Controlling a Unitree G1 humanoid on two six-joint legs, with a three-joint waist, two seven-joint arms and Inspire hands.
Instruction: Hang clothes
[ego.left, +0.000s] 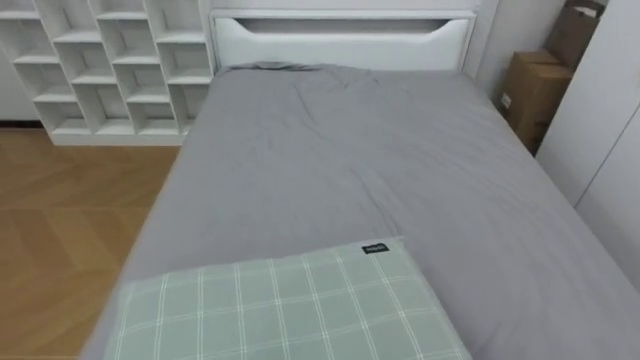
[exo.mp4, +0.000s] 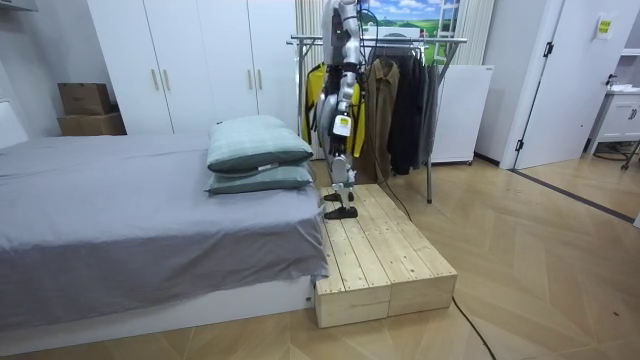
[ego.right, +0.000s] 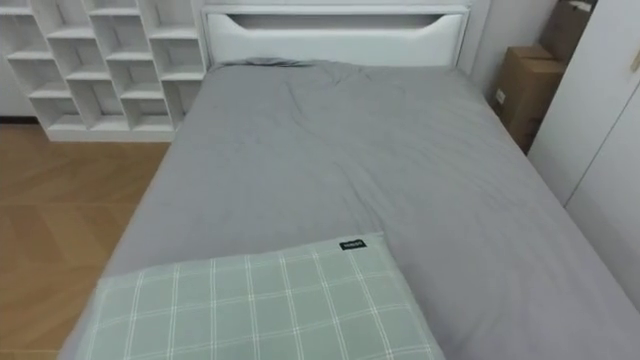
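The green checked pillow (ego.left: 280, 310) is lying closest, at the near end of the bed (ego.left: 400, 170). In the room view it is sitting on top of a second pillow. The robot is standing on a wooden platform (exo.mp4: 385, 260) that butts against this end of the bed, and it is facing along the mattress toward the white headboard (ego.left: 340, 42).

The left hand (exo.mp4: 339, 127) is hanging low beside the body on the side nearer the room camera. I cannot tell whether it is released or clenched, and nothing is visibly hanging from it.

The clothes (exo.mp4: 400, 105) are not ahead of this hand. They are hanging on the clothes rack (exo.mp4: 445, 41), which stands on the other side of the body, to the robot's right and rear. A yellow garment (exo.mp4: 314, 100) is just beyond the robot, with darker jackets farther along the rail. The rail is running across the room view, roughly in line with the way the robot is facing. By my judgement the right arm is nearer the rack, and reaching it would call for a turn away from the bed.

Ahead of the hand, the grey sheet is lying smooth with a few creases, and I am making out no loose garment on it. A white shelf unit (ego.left: 110, 65) is standing on the wooden floor (ego.left: 60, 220) to the left. A cardboard box (ego.left: 530, 95) and a white wardrobe (ego.left: 610, 130) are standing to the right.
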